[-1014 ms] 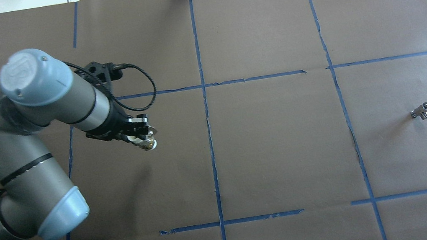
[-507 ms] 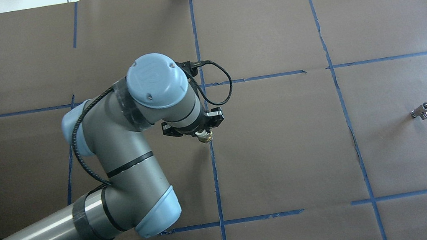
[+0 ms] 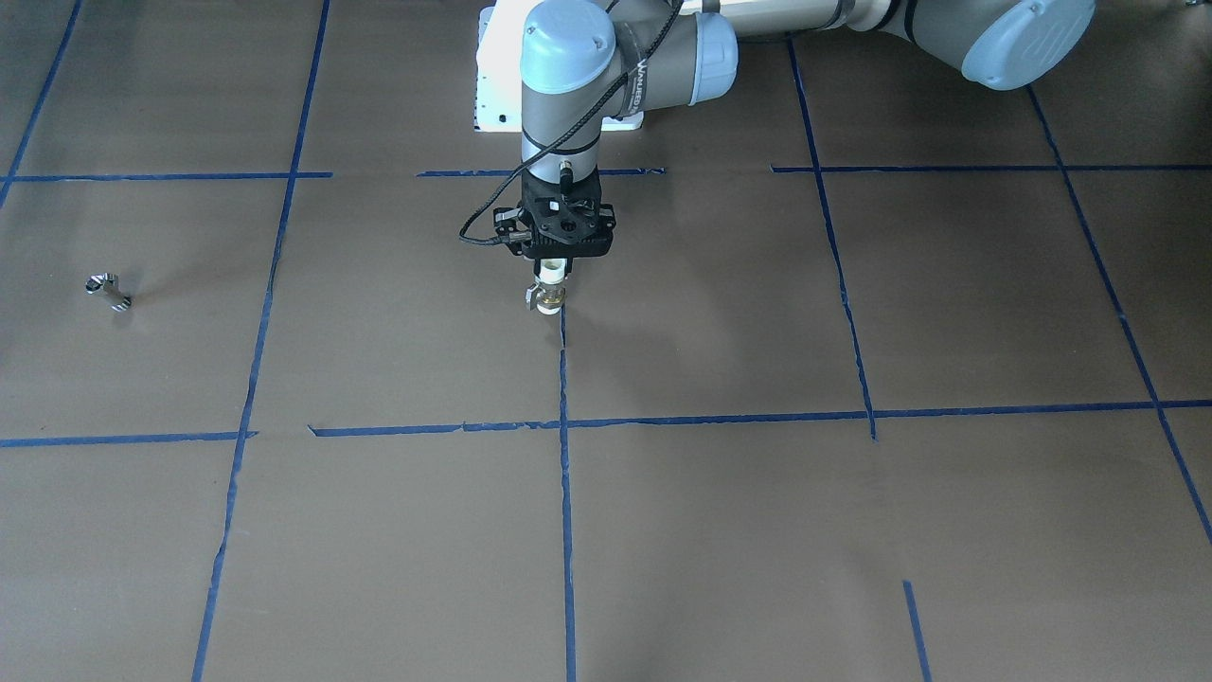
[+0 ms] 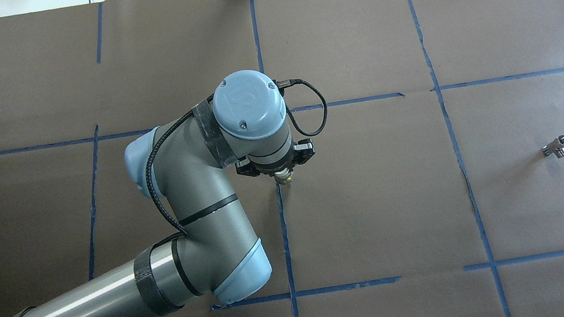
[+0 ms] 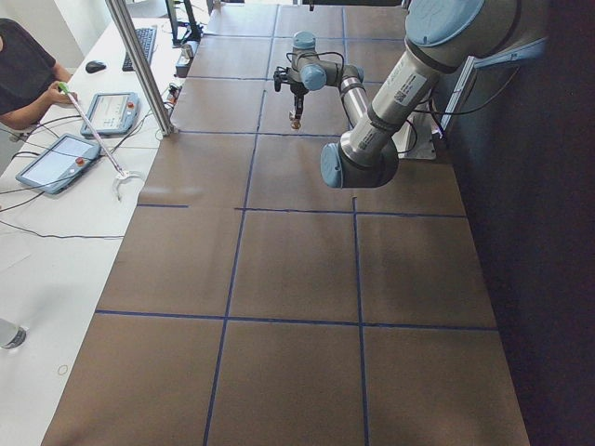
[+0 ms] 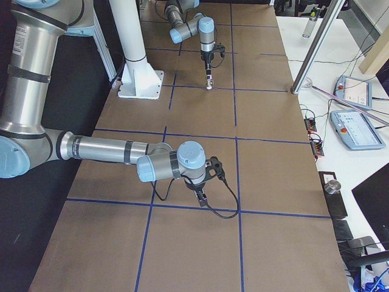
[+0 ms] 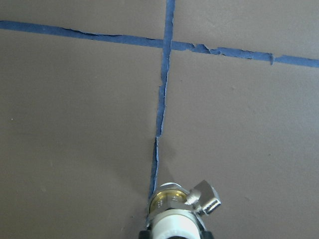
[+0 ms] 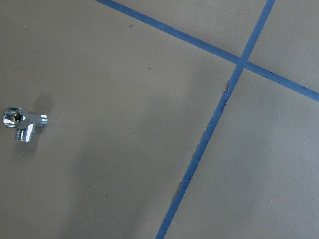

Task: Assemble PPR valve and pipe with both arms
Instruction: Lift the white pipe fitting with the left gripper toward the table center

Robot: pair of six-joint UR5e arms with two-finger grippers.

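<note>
My left gripper (image 4: pixel 283 176) is shut on the PPR valve (image 3: pixel 546 299) and holds it upright just above the table's middle blue tape line. In the left wrist view the valve's (image 7: pixel 177 204) brass band is beside the tape and its grey side lever sticks out to the right. The pipe (image 4: pixel 557 146), a small silver stub, lies alone on the brown paper far to the right. It also shows in the front view (image 3: pixel 107 291) and the right wrist view (image 8: pixel 22 122). My right gripper (image 6: pixel 200 196) shows only in the exterior right view, hovering near the table's right end. I cannot tell whether it is open or shut.
Brown paper with a blue tape grid (image 4: pixel 285 236) covers the table. The white pedestal base (image 3: pixel 492 104) stands at the robot's side. A metal post (image 5: pixel 139 65) and an operators' desk with tablets (image 5: pixel 56 158) lie beyond the far edge.
My left arm has swung right, carrying the valve from the table's left part to the middle tape line. The pipe has not moved.
</note>
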